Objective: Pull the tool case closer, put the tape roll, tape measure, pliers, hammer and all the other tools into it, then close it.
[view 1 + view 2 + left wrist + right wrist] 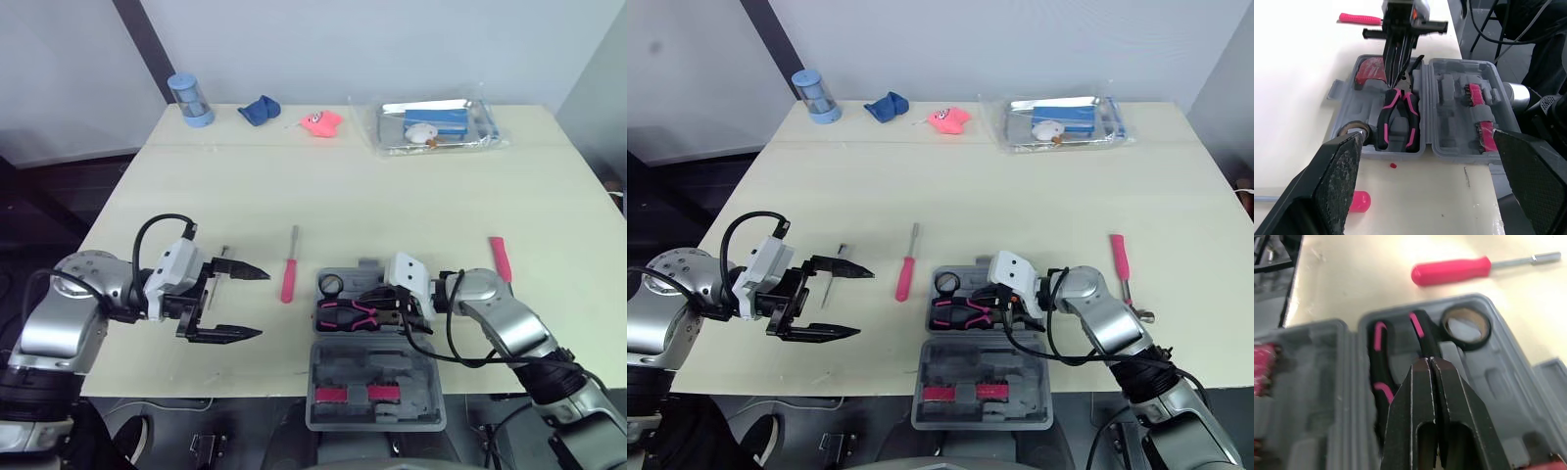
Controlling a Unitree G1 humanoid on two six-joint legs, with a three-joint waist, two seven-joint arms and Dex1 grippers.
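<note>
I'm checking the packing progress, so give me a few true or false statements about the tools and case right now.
The grey plastic tool case lies open. True.
The pliers with pink and black handles lie on the bare table. False: they sit inside the case.
The left pincer is open. True.
The pink-handled screwdriver is packed in the case. False: it lies on the table beside the case.
The right pincer is shut above the pliers. True.

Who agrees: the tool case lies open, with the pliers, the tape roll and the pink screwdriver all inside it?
Not quite. The pink screwdriver lies on the table beside the tool case, as the left eye view shows. The pliers and tape roll are inside the open case.
</note>
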